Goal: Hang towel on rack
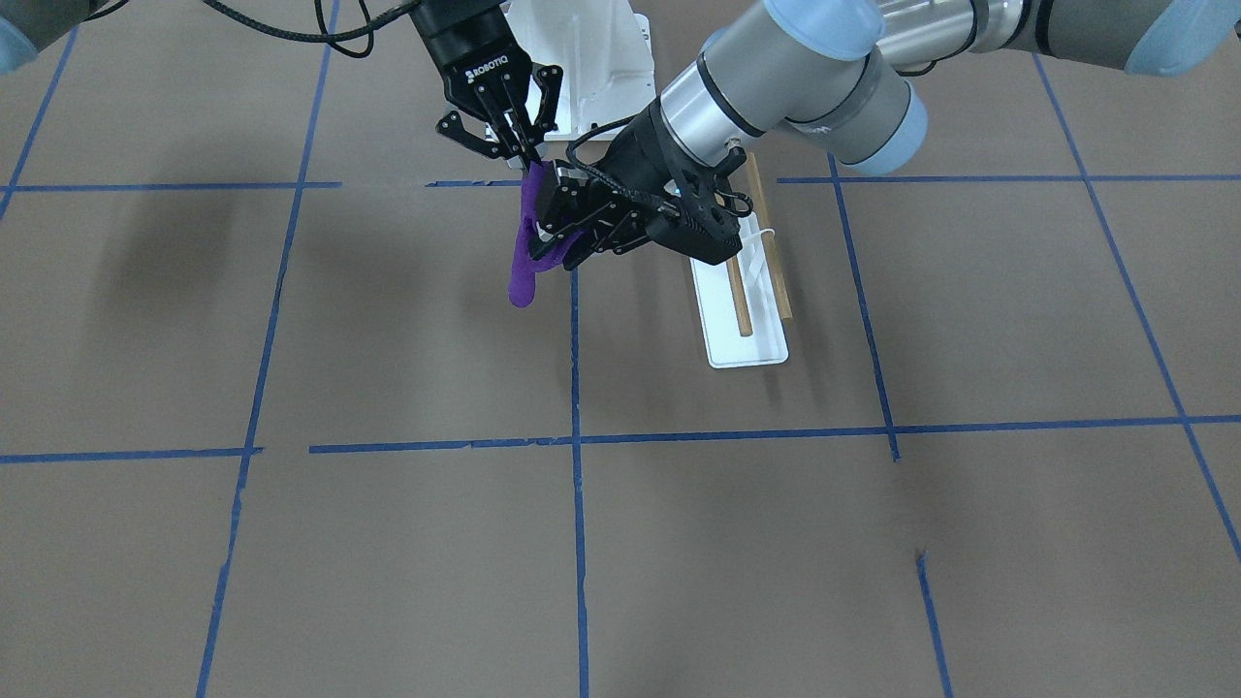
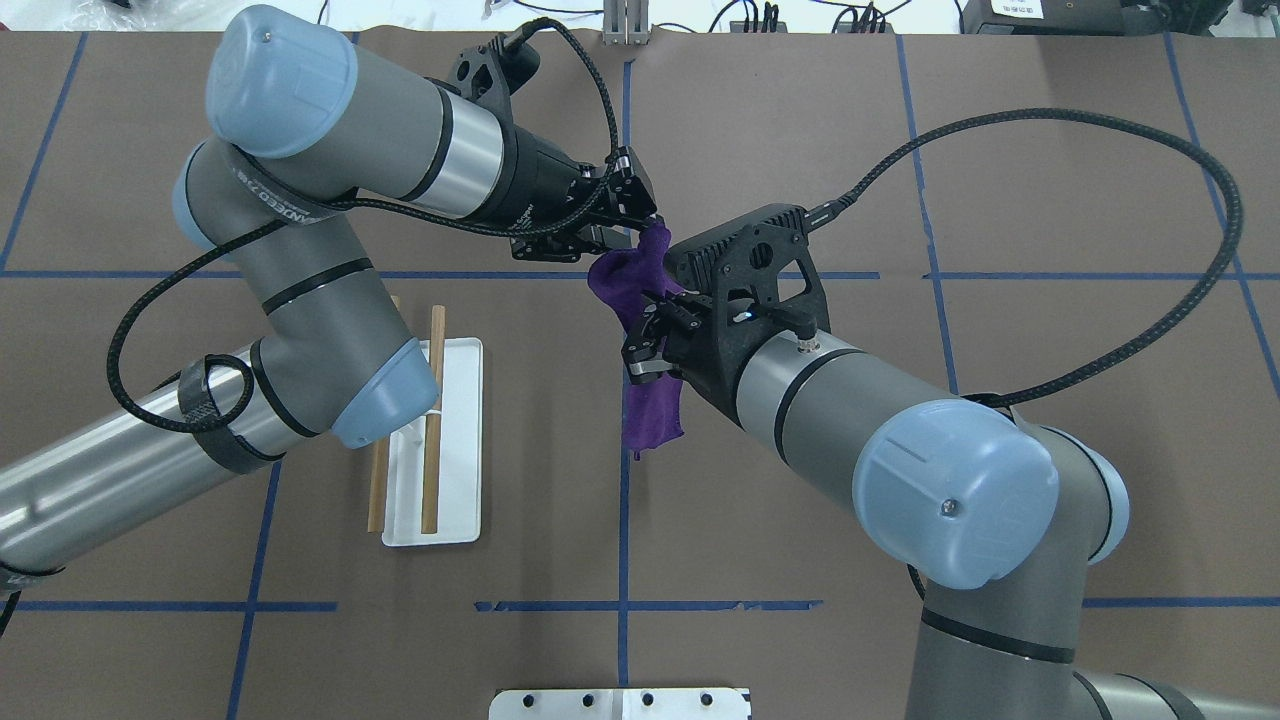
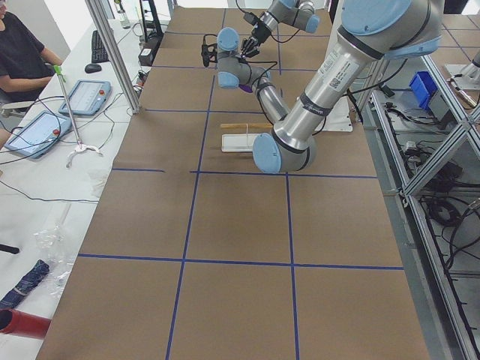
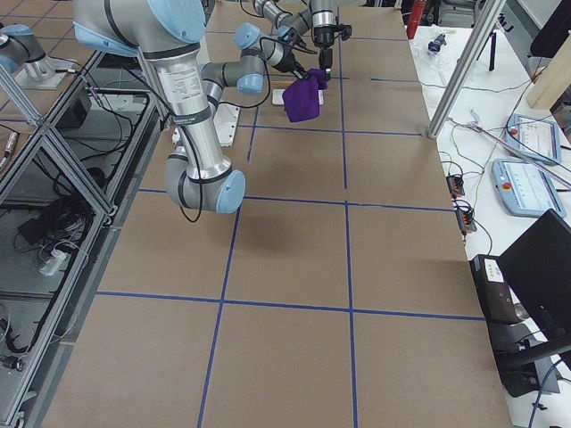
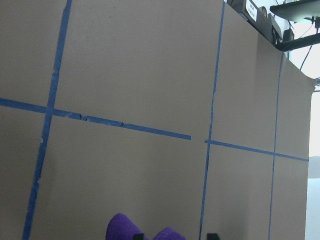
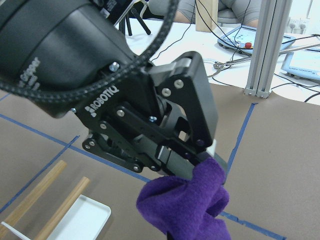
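The purple towel (image 1: 524, 276) hangs in the air between both grippers, left of the rack in the front view. My right gripper (image 1: 528, 165) points down and is shut on the towel's top edge. My left gripper (image 1: 555, 247) reaches in sideways and is closing on the towel a little farther from my base. In the overhead view the towel (image 2: 652, 415) droops below the right gripper (image 2: 640, 335), with the left gripper (image 2: 648, 222) at its far end. The rack (image 2: 460, 430) stands on the table under my left forearm, its two wooden rods (image 2: 432, 420) bare.
A large white metal pedestal (image 1: 582, 58) stands at my base, behind the grippers. My left elbow (image 2: 380, 390) hangs over the rack's far end. Blue tape lines cross the brown table (image 1: 388, 543). Operators' tablets lie beyond the table's far edge.
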Available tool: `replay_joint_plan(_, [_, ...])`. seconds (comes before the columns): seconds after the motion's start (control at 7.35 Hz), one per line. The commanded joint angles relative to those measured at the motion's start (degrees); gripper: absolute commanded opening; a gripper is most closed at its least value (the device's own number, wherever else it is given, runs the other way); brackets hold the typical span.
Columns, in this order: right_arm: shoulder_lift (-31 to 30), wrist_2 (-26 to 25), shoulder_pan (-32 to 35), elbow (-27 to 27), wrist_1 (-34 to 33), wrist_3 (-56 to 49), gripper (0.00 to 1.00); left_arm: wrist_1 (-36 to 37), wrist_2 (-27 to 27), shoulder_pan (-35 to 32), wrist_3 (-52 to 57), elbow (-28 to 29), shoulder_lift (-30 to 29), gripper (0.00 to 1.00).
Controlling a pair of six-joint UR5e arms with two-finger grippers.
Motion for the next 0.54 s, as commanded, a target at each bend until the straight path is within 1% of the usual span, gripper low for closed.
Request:
replay_joint_plan(0.0, [-0.2,0.0,0.0,0.4,0.0,0.0,0.00,0.0,-0.2,0.0,0.0,-0.8,0.3,0.00])
replay_joint_plan(0.41, [-0.3,0.3,0.1,0.7,0.0,0.0,0.00,0.0,-0.2,0.0,0.0,-0.8,0.3,0.00])
